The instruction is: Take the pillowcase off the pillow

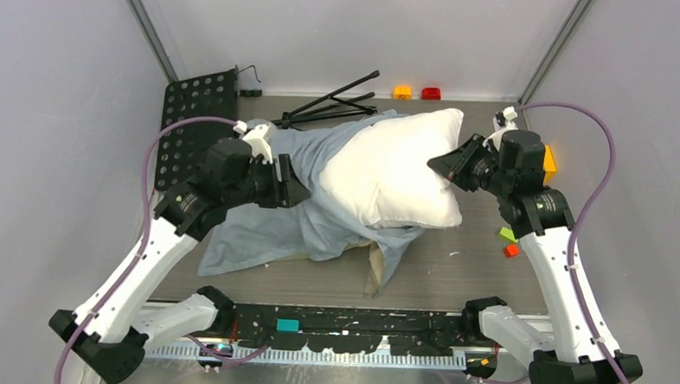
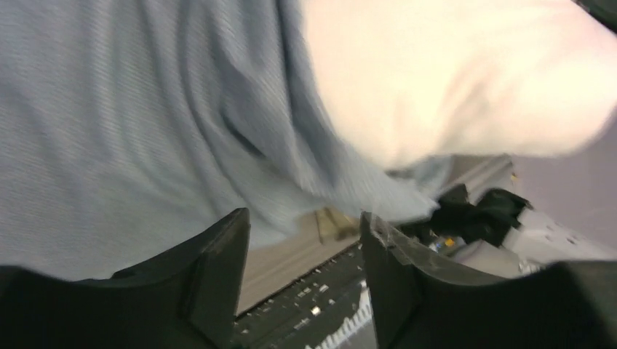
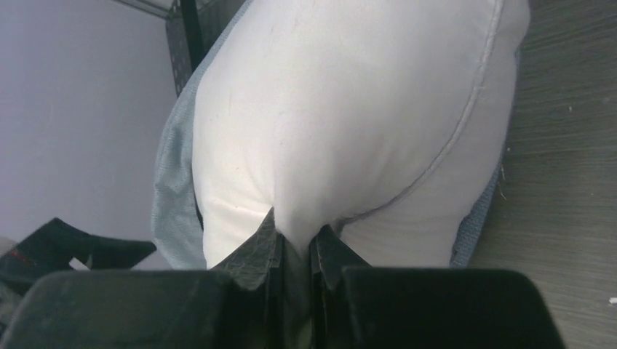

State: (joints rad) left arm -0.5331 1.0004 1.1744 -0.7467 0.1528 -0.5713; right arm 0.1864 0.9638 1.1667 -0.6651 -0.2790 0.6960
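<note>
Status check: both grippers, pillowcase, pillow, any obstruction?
Left gripper open, nothing between fingers. Right gripper shut on pillow. Pillowcase bunched left, pillow mostly bare. Tripod behind, untouched.

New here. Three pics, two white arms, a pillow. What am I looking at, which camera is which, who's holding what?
Two robot arms at a table's near edge. The wide picture is from overhead; the other two are wrist cameras looking past each arm's own fingers. On the table lies a white pillow, mostly out of its blue-grey pillowcase. The right gripper pinches the pillow's edge. The left gripper is open at the pillowcase, holding nothing. A black tripod lies at the far edge.
</note>
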